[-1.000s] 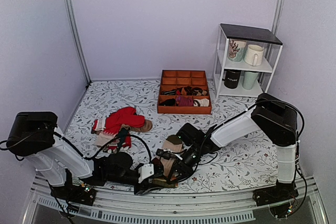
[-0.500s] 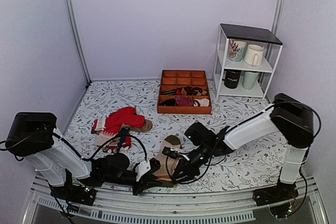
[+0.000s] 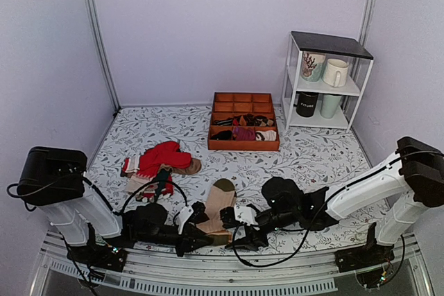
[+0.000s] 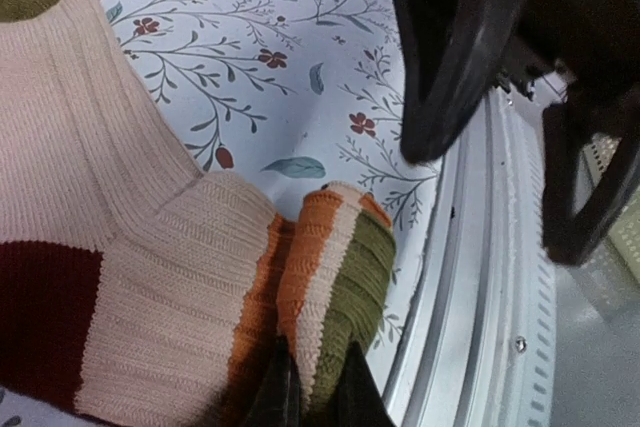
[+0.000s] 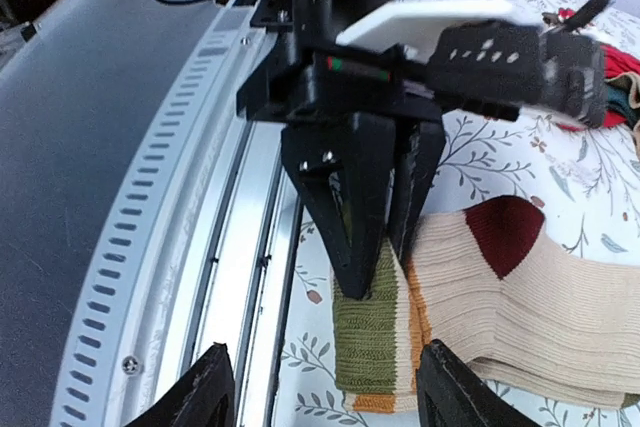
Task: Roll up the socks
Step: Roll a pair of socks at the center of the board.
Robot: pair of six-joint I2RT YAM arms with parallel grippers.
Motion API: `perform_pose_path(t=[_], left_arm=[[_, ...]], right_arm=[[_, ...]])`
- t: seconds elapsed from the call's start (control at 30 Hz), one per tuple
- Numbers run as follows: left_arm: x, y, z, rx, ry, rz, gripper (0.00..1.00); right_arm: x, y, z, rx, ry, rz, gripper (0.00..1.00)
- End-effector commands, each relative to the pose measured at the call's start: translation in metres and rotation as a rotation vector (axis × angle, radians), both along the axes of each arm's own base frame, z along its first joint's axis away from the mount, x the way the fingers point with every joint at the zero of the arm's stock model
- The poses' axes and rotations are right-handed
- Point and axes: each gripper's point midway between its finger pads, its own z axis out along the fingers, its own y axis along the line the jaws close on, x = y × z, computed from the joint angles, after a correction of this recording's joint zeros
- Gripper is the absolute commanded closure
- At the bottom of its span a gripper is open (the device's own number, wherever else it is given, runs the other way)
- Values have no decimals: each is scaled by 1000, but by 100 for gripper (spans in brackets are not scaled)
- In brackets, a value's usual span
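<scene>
The socks point(image 4: 150, 247) now clenched in left gripper point(image 4: 313, 387) jaws; right gripper point(image 5: 325, 392) jaws released, withdrawn

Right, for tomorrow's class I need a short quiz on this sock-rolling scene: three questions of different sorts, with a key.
1. True or false: the right gripper is clamped on the socks.
2. Which part of the socks does the left gripper pinch? A: the plain olive toe. B: the striped end opposite the toe. C: the maroon patch.
3. Fill the gap: the white shelf at the back right holds ___.
Key: 1 false, its jaws stand open, apart from the socks. 2 B. 3 mugs.
</scene>
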Motion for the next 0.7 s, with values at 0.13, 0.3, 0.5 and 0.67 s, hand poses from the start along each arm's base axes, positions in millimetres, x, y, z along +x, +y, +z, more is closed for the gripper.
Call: perform_pose_path(t=[0.13,0.3,0.5,0.67], left_arm=[[-24,55,-67,232,201,29,100],[-24,53,-67,227,200,18,100],[-24,53,-67,224,201,7,100],[-24,52,-66,219,201,-1,100]], right_arm=[[8,16,-42,-92,-172,-10,37],[16,21,-50,-115,-213,-43,37],[14,24,-57,-137,-203,-24,52],[4,18,-71,-191,-136,5,79]])
